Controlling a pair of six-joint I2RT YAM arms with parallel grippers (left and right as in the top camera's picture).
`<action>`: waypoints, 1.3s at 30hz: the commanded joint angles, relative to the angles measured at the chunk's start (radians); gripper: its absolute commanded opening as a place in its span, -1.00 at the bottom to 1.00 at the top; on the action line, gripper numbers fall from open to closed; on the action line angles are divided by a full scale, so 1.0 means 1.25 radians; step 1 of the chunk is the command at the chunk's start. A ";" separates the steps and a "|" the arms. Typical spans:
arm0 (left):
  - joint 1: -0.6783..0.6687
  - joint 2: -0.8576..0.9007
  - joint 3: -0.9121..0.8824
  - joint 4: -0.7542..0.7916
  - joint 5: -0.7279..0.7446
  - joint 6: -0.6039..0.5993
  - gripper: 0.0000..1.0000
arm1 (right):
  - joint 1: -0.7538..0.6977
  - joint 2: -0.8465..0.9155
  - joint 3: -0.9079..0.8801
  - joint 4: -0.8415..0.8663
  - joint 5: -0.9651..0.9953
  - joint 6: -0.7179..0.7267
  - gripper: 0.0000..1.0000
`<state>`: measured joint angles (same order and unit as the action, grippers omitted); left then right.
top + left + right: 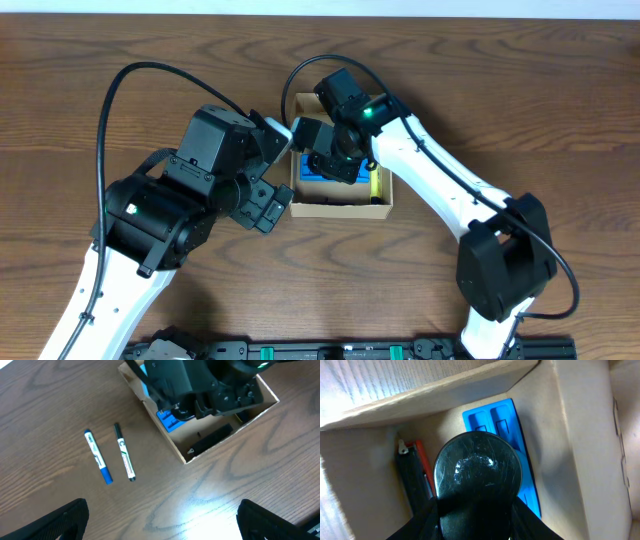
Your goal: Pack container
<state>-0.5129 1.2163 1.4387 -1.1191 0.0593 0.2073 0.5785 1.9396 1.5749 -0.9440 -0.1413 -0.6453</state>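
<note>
The container [340, 210], an open tan cardboard box, sits mid-table and also shows in the left wrist view [182, 452]. My right gripper [335, 160] reaches down into it, shut on a glossy black round object [477, 467]. In the right wrist view the gripper [475, 520] hangs between the box walls [580, 435], over a blue moulded piece [495, 417]. A black stapler with a red strip [412, 477] lies along one wall. My left gripper [162, 510] stands wide open over bare table just left of the box, with nothing between its fingers.
Two markers lie side by side on the table left of the box: a blue-capped one [97, 456] and a green-labelled one [125, 452]. The left arm hides them in the overhead view. A yellow item [373, 185] shows at the box's right end.
</note>
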 commanded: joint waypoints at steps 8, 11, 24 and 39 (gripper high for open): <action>0.003 0.001 0.003 -0.002 -0.009 0.005 0.91 | 0.010 0.048 0.000 0.008 -0.029 -0.048 -0.79; 0.003 0.001 0.003 -0.002 -0.009 0.005 0.91 | 0.010 0.048 0.000 0.007 -0.029 -0.047 -0.30; 0.003 0.001 0.003 -0.002 -0.009 0.005 0.91 | 0.010 -0.067 0.012 -0.041 -0.029 0.026 0.13; 0.003 0.001 0.003 -0.002 -0.009 0.005 0.90 | -0.009 -0.364 0.012 -0.104 0.046 0.227 0.22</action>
<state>-0.5129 1.2163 1.4384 -1.1191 0.0593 0.2070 0.5800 1.5829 1.5753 -1.0508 -0.1478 -0.5243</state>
